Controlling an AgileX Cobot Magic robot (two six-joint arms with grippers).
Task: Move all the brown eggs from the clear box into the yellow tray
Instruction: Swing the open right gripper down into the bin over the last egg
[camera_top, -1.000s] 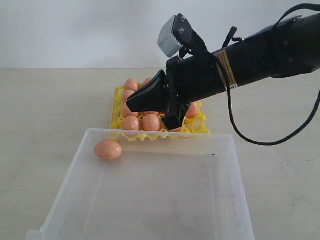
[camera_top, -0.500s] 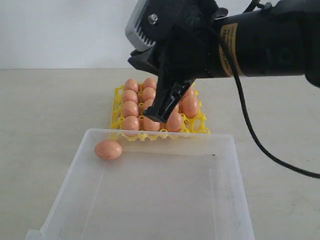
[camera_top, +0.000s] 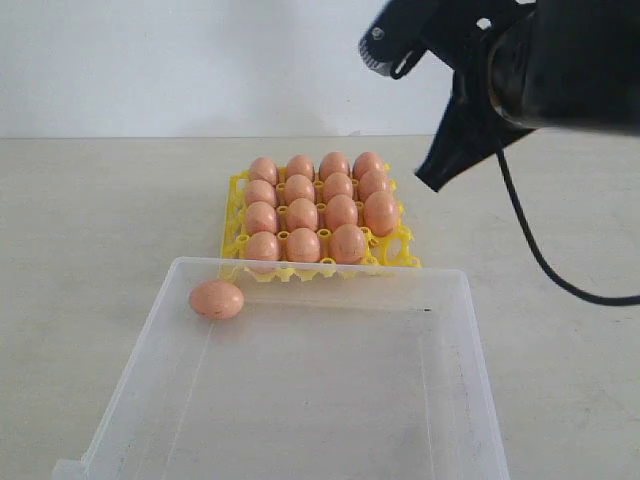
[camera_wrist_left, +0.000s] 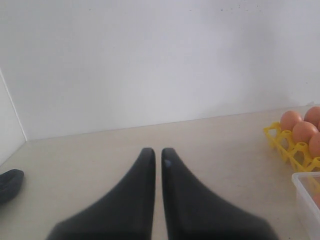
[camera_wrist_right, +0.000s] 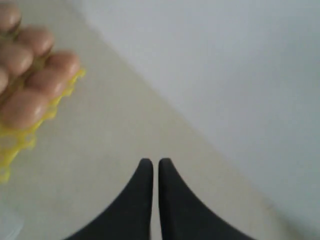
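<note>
Brown oval egg (camera_top: 217, 299) lies at eleven o'clock in the translucent plastic box (camera_top: 330, 400), whose near edge is cropped. Left gripper (camera_wrist_left: 156, 152) and right gripper (camera_wrist_right: 151, 162): jaws together.

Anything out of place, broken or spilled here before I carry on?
Nothing looks cracked or spilled. One egg lies alone in the box, in its far left corner, and the tray has its near right cup empty.

The right hand (camera_top: 426, 181) hangs high, pinched closed and empty; the left hand (camera_wrist_left: 155, 151) is closed too.

pinkish-brown eggs (camera_top: 302, 214), bright yellow tray (camera_top: 405, 250), whitish translucent box (camera_top: 300, 400)
</note>
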